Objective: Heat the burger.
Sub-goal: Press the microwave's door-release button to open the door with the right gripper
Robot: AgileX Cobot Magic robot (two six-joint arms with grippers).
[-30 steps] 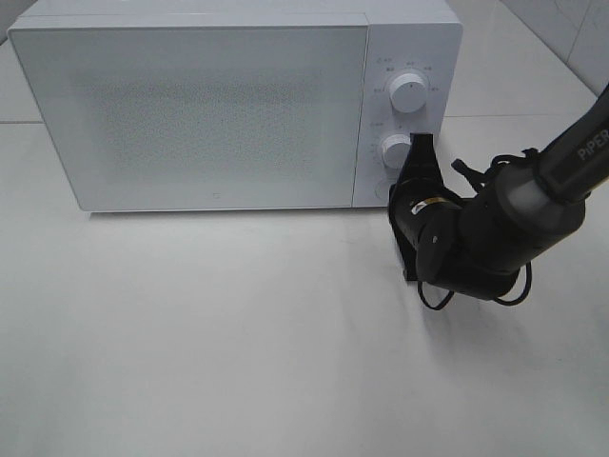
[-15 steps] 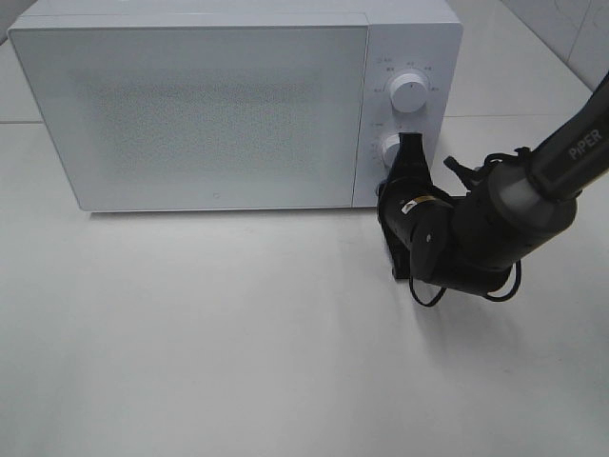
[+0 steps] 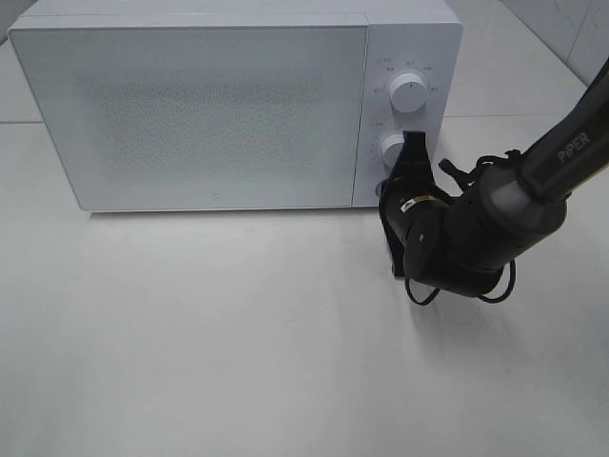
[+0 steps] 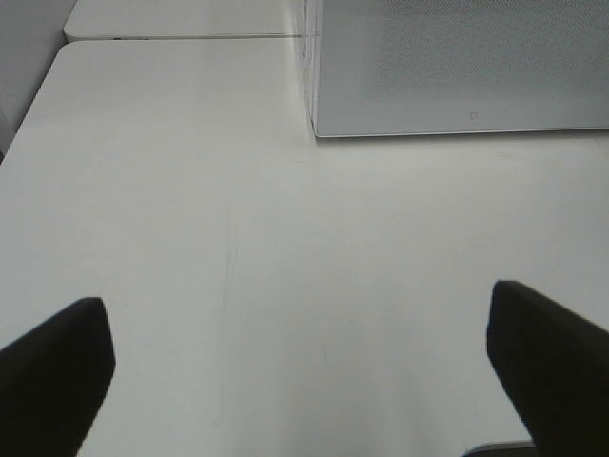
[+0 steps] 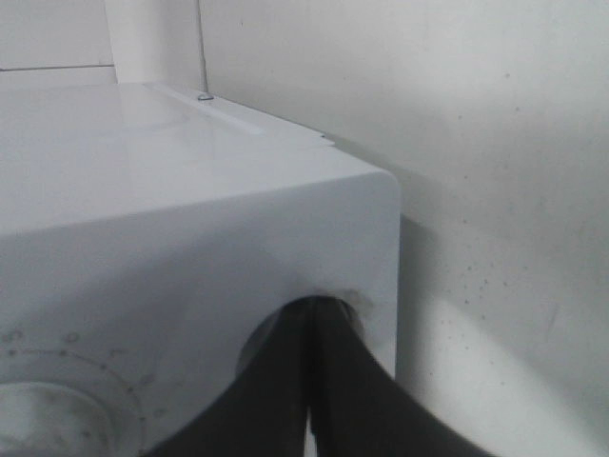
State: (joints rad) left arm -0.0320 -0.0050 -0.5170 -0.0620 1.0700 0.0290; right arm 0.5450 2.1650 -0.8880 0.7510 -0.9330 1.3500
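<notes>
The right arm (image 3: 495,214) is black and bulky, with rounded joint housings and a grey band (image 3: 519,195). White letters (image 3: 571,150) reading "PiPER" sit toward its two o'clock end. A thin black cable (image 3: 423,293) loops at six o'clock under the wrist, near a small yellow-and-white label (image 3: 413,203). The right gripper (image 3: 412,143) has slim tapered black fingers, and the left gripper (image 4: 297,305) has blunt black ones.

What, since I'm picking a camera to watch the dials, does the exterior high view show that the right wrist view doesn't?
Only exterior high: the white box-shaped microwave's closed door, both round white knobs, the black right arm. Both: the shut right hand at the control panel, the white table.
</notes>
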